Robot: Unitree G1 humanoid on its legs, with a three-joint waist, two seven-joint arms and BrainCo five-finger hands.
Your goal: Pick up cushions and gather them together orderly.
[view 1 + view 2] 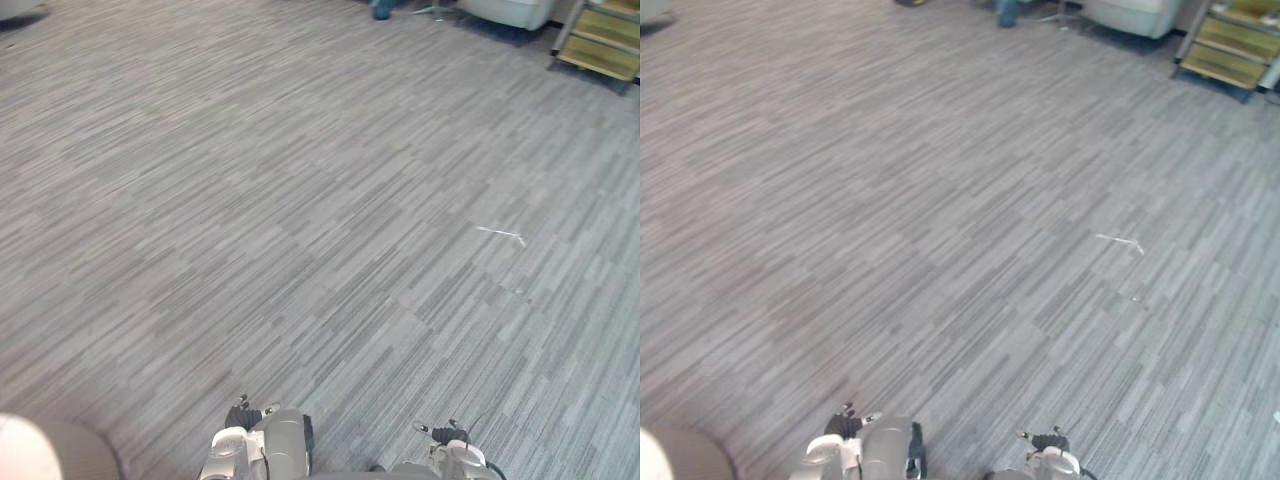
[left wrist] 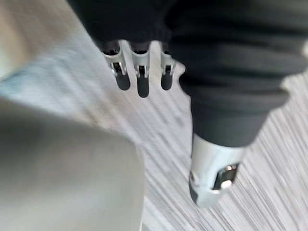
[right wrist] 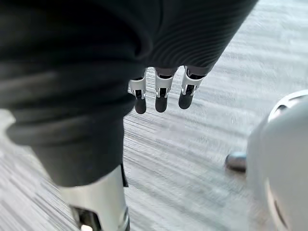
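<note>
Left hand (image 2: 140, 77) and right hand (image 3: 161, 94) hang low over grey carpet (image 1: 300, 200), fingers straight, holding nothing; a pale rounded cushion (image 1: 42, 450) lies near left, beside the left hand.

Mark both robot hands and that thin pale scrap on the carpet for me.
left robot hand (image 2: 141, 72), left wrist view, on a silver finger
right robot hand (image 3: 161, 92), right wrist view, on a silver finger
pale scrap (image 1: 500, 233), left eye view, middle of the strip
</note>
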